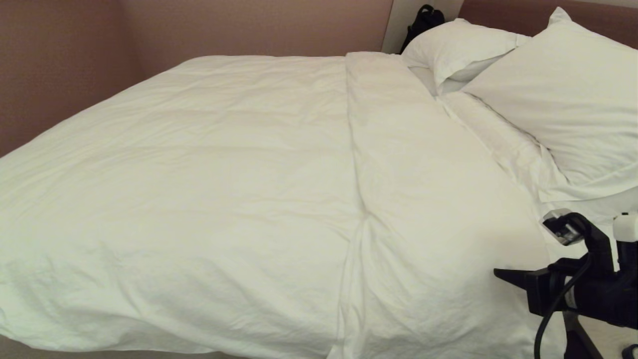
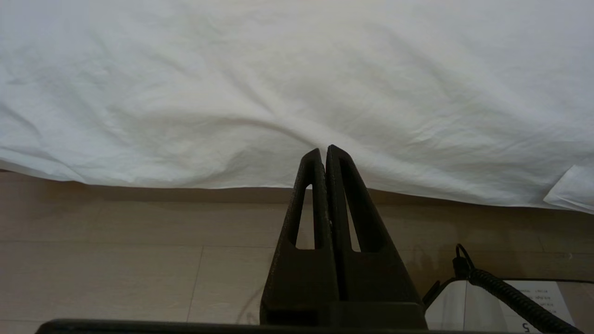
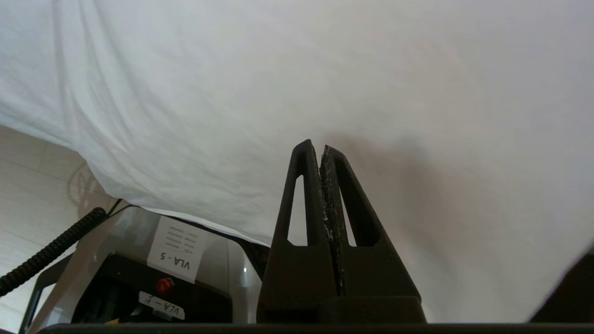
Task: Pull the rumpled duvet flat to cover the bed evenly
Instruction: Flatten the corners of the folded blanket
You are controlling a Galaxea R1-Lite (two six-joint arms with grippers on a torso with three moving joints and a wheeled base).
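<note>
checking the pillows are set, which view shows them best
The head view: both pillows lie at the head of the bed, against the headboard, beyond the duvet's folded band. The left wrist view shows white duvet, floor and part of the robot base; the right wrist view duvet, floor and robot base. Neither shows pillows.

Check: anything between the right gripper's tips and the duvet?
Nothing. In the right wrist view the shut right gripper faces bare duvet, no object in the gap.
</note>
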